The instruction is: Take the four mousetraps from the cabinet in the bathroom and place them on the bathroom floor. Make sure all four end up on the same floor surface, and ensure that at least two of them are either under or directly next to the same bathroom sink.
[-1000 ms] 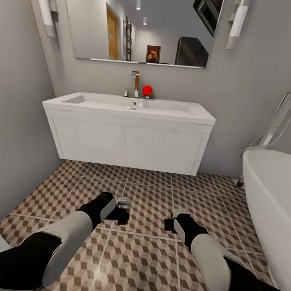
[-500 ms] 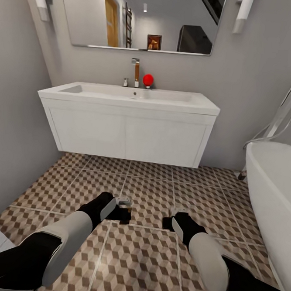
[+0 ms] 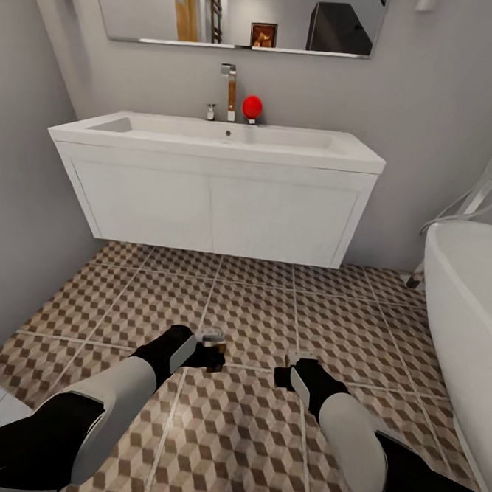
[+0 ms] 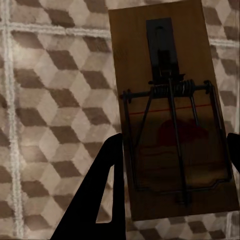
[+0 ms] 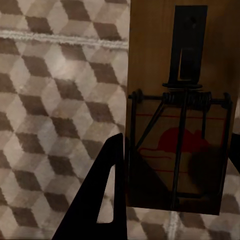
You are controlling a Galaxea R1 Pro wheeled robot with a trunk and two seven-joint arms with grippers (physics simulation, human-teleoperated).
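Cube-patterned bathroom floor (image 3: 256,306) before sink (image 3: 217,144); each claw grips mousetrap (image 4: 172,110).

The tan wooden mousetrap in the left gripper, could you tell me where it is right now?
The tan wooden mousetrap sits between the left gripper's black fingers, held above the cube-patterned floor tiles in front of the long white sink.

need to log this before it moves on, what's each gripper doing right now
Left gripper: closed on a mousetrap, held above the bathroom floor.
Right gripper: closed on another mousetrap, also above the floor.
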